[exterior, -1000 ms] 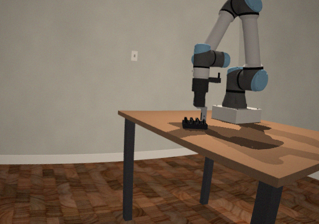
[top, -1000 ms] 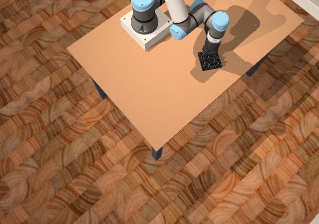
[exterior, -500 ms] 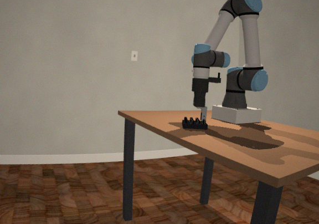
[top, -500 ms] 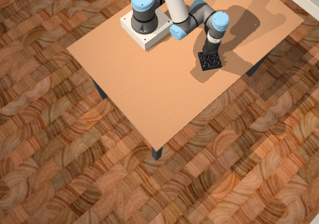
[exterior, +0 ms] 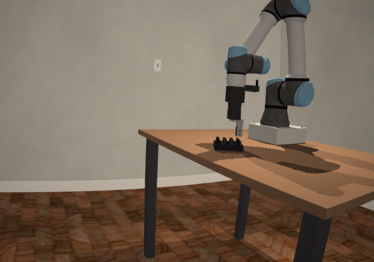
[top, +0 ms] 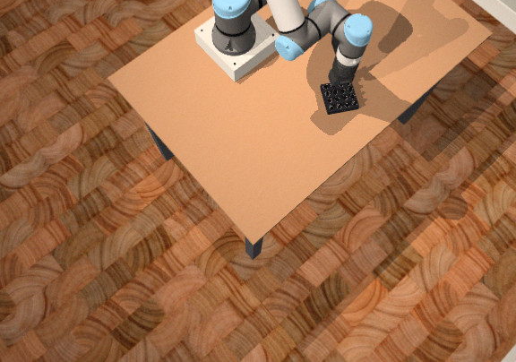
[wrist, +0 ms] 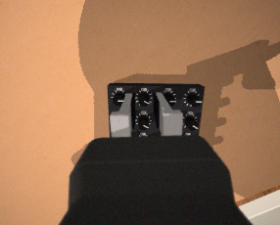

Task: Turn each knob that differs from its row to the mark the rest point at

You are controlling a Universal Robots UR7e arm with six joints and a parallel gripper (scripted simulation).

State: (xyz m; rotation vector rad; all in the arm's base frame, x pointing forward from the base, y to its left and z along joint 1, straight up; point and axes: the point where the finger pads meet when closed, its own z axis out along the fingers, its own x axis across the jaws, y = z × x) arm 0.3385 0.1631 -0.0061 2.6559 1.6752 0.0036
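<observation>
Our claw point(exterior: 239, 136) point(wrist: 144, 104) stood partly open, gripping nothing, above the knob box point(top: 339, 99) point(exterior: 228, 146) point(wrist: 156, 88). Beyond it, one far-row knob point(wrist: 144, 98) pointed lower than its neighbours, so turning apparently remained.

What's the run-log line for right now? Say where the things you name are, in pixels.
two-finger gripper point(exterior: 239, 135) point(wrist: 144, 104): open, empty | position: above black square knob box point(top: 339, 98) point(exterior: 228, 146) point(wrist: 156, 89) | box: on tan table point(top: 215, 127) point(exterior: 276, 186) point(wrist: 39, 73)

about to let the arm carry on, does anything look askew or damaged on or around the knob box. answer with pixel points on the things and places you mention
Nothing looks damaged: the knob box point(top: 339, 99) point(exterior: 228, 146) point(wrist: 156, 88) sits flat on the table point(top: 215, 127) point(exterior: 195, 144) point(wrist: 39, 73), untipped. Several knob lines are too small or hidden to judge.
</observation>
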